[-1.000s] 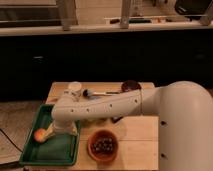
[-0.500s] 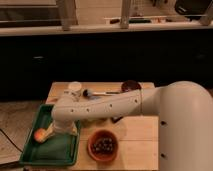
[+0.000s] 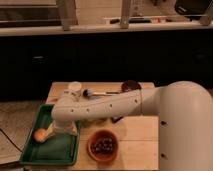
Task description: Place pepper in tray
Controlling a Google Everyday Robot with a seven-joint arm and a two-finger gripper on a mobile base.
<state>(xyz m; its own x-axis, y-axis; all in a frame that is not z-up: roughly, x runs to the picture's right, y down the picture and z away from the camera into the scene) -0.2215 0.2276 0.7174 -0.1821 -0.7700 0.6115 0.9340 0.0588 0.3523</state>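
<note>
We are not making out the pepper: if it is at the gripper, the arm's bulk is hiding it. The gripper (image 3: 49, 133) is hanging low over the right part of the green tray (image 3: 56, 150), mostly covered by the white arm (image 3: 107, 106), and we cannot tell how far open it is or whether it is holding anything. A small orange round thing (image 3: 39, 134) is sitting in the tray just beside it; we cannot tell if they are touching. The tray is lying at the desk's (image 3: 137, 134) left edge. Right of it, an orange bowl (image 3: 102, 146) is holding dark, blurred contents. Behind the arm we are seeing a white cup (image 3: 75, 87) and a dark bowl (image 3: 131, 86), partly hidden.
</note>
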